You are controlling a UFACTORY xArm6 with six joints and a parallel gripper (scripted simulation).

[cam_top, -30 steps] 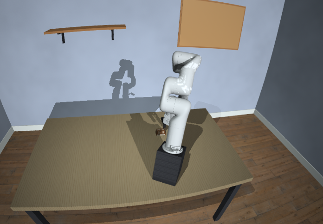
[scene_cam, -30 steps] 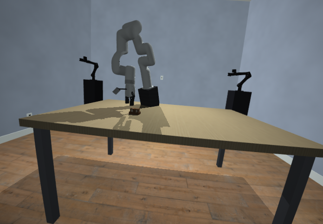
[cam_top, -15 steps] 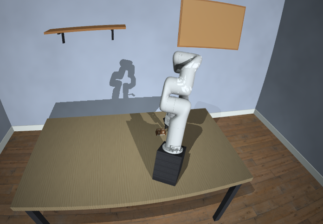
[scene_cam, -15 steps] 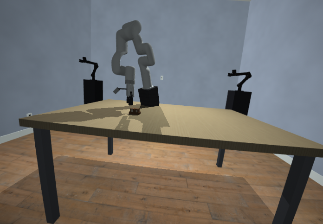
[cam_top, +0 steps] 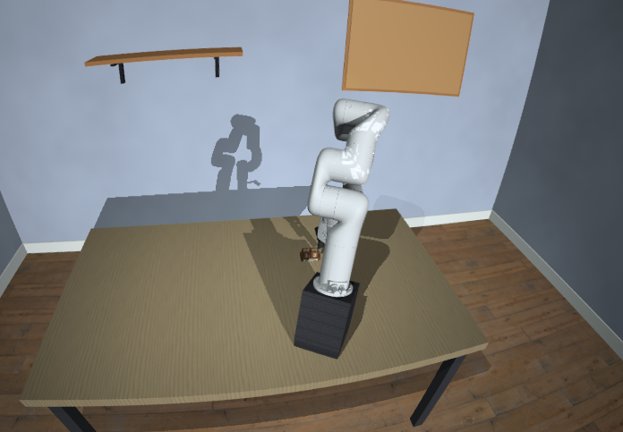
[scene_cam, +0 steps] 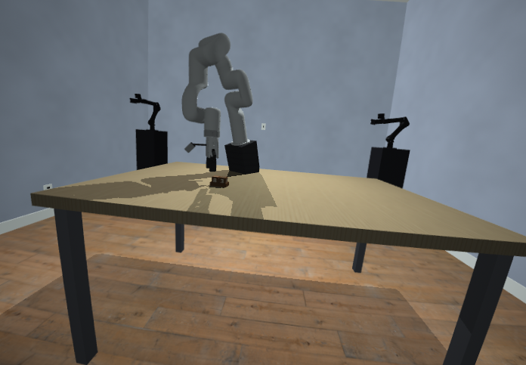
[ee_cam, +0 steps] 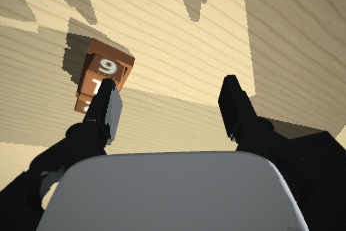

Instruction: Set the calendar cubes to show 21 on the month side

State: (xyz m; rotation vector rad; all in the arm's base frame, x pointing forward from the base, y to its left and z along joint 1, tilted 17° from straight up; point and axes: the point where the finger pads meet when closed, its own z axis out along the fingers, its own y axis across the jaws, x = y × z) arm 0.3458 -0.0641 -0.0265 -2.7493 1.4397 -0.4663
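Note:
The calendar (ee_cam: 102,75) is a small brown tray with two brown cubes; in the wrist view the top faces read 9 and 1, and my left finger hides its near part. It also shows in the top view (cam_top: 310,254) and in the exterior view (scene_cam: 219,180), standing on the table in front of the arm's base. My gripper (ee_cam: 169,89) is open and empty. It hangs above the table beside the calendar, with bare table between the fingers; it also shows in the exterior view (scene_cam: 211,163).
The arm's black base block (cam_top: 326,317) stands on the table close to the calendar. Two black stands with small arms (scene_cam: 151,146) (scene_cam: 388,163) stand behind the table. The arm's shadow lies across the table.

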